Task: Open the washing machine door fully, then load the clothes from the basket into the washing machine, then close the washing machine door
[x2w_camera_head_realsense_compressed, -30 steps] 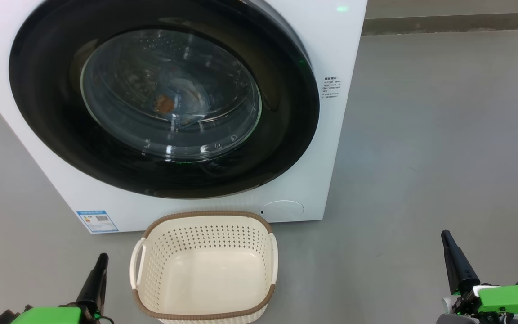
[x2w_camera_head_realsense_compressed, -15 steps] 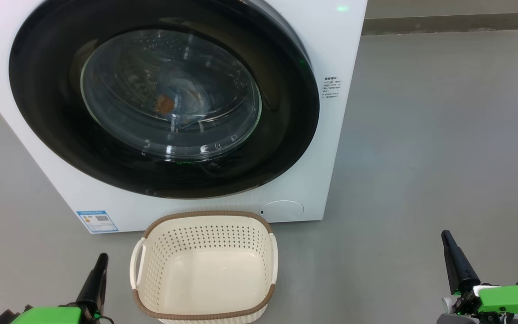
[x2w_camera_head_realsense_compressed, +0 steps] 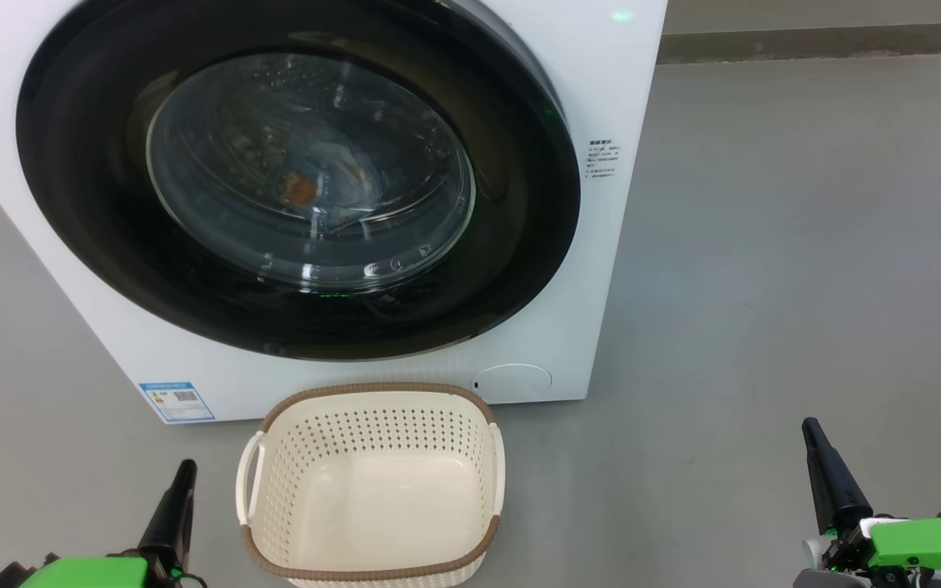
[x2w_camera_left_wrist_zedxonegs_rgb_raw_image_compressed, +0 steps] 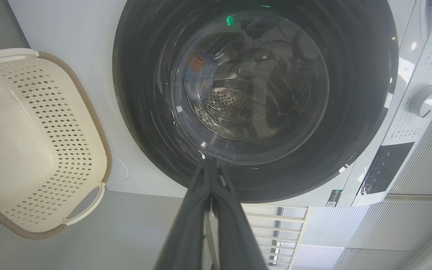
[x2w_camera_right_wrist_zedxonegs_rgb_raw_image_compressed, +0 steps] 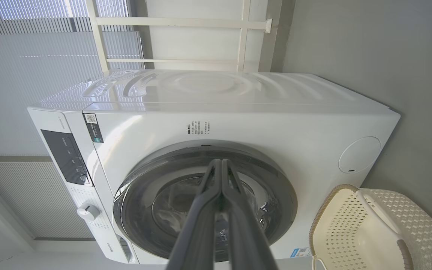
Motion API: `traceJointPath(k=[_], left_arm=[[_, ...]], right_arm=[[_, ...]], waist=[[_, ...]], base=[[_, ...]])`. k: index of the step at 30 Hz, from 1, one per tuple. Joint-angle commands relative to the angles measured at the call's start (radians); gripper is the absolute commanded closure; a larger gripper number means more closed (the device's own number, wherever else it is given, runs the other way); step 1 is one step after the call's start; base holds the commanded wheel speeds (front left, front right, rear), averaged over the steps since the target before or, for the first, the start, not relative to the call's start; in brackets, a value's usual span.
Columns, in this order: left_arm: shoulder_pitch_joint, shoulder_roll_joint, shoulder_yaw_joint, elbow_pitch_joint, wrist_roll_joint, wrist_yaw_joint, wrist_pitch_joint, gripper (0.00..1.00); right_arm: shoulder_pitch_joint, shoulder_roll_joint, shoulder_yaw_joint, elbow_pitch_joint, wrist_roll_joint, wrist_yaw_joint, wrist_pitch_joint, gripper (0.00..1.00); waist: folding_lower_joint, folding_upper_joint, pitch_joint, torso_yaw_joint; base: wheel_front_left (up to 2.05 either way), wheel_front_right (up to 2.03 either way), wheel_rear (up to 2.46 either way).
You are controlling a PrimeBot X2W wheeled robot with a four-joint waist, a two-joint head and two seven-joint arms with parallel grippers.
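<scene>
Checked left pincer (x2w_camera_head_realsense_compressed: 186,469) and right pincer (x2w_camera_head_realsense_compressed: 812,433): both closed, empty, held low, left just beside basket (x2w_camera_head_realsense_compressed: 372,390), right well apart from it. Found basket empty on floor (x2w_camera_head_realsense_compressed: 764,245), directly before washing machine (x2w_camera_head_realsense_compressed: 609,90). Located clothes (x2w_camera_head_realsense_compressed: 319,175) inside drum (x2w_camera_left_wrist_zedxonegs_rgb_raw_image_compressed: 231,108), visible as pale blue with an orange patch through glass of washing machine door (x2w_camera_head_realsense_compressed: 274,245). Judged door shut flush and loading done. Assessed clothes as soft, light and limp; best pinched at a raised fold. Assessed door as rigid with glossy, likely slippery rim; best hooked behind rim edge opposite hinge. Could not determine hinge side.
</scene>
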Motion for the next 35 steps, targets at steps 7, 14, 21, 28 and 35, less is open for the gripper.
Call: traceJointPath(k=[7, 14, 21, 28, 35], left_arm=[[-0.042, 0.017, 0.036, -0.019, -0.008, -0.010, 0.004, 1.00], [-0.042, 0.017, 0.036, -0.019, -0.008, -0.010, 0.004, 1.00], [-0.042, 0.017, 0.036, -0.019, -0.008, -0.010, 0.004, 1.00], [-0.042, 0.017, 0.036, -0.019, -0.008, -0.010, 0.004, 1.00], [-0.042, 0.017, 0.036, -0.019, -0.008, -0.010, 0.004, 1.00]], right_arm=[[-0.042, -0.002, 0.020, -0.025, -0.002, 0.002, 0.007, 1.00], [-0.042, -0.002, 0.020, -0.025, -0.003, 0.002, 0.007, 1.00], [-0.042, -0.001, 0.019, -0.025, -0.003, 0.002, 0.008, 1.00], [-0.042, -0.001, 0.019, -0.025, -0.003, 0.002, 0.008, 1.00], [-0.042, -0.001, 0.019, -0.025, -0.003, 0.002, 0.008, 1.00]], waist=[[0.0000, 0.0000, 0.000, 0.000], [0.0000, 0.0000, 0.000, 0.000], [0.0000, 0.0000, 0.000, 0.000], [0.0000, 0.0000, 0.000, 0.000], [0.0000, 0.0000, 0.000, 0.000]], base=[[0.00, 0.00, 0.00], [0.00, 0.00, 0.00], [0.00, 0.00, 0.00], [0.00, 0.00, 0.00], [0.00, 0.00, 0.00]])
